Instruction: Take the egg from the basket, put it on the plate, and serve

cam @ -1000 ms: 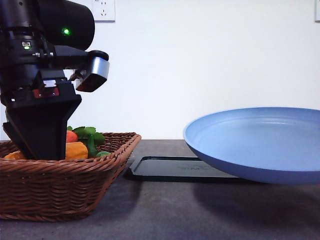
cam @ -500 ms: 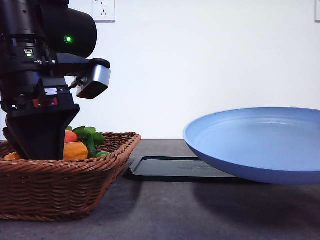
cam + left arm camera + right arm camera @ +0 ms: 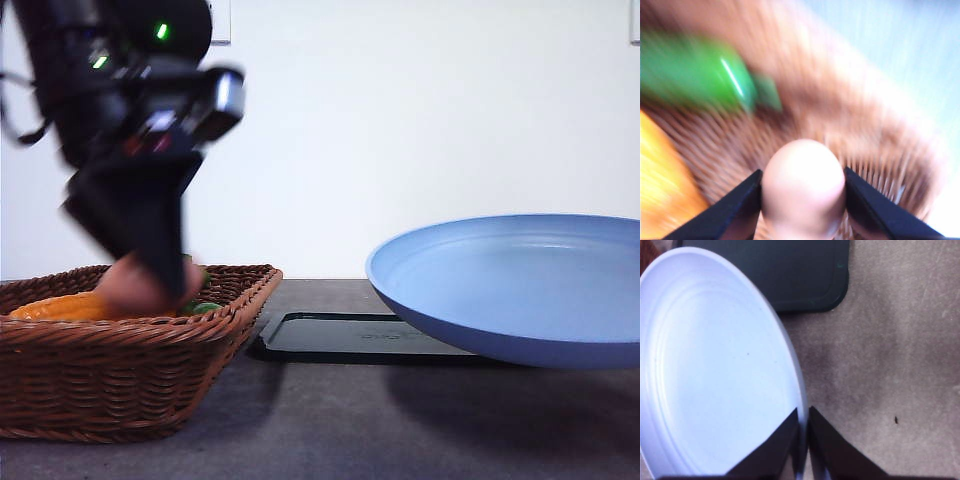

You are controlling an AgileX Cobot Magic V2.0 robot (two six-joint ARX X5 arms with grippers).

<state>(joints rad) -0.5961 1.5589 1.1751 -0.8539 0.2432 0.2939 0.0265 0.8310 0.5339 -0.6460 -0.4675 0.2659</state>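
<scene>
Reddish-brown and smooth, the small oval egg (image 3: 803, 187) sits pinched between the two black fingers (image 3: 735, 207) of the left gripper (image 3: 803, 200), closed against its sides. In the front view the egg (image 3: 150, 285) hangs just above the rim of the large dark-brown woven wicker basket (image 3: 120, 365), among blurred orange and green produce. Its long axis seems to run along the fingers, though blur makes this uncertain. The wide, shallow, light-blue round plate (image 3: 520, 290) lies well off toward the robot's right, held tilted above the table; the right gripper (image 3: 804, 440) is clamped thinly on the plate's rim (image 3: 790, 355). The egg's carry therefore probably runs rightward, over the flat black rectangular tray (image 3: 350, 335).
</scene>
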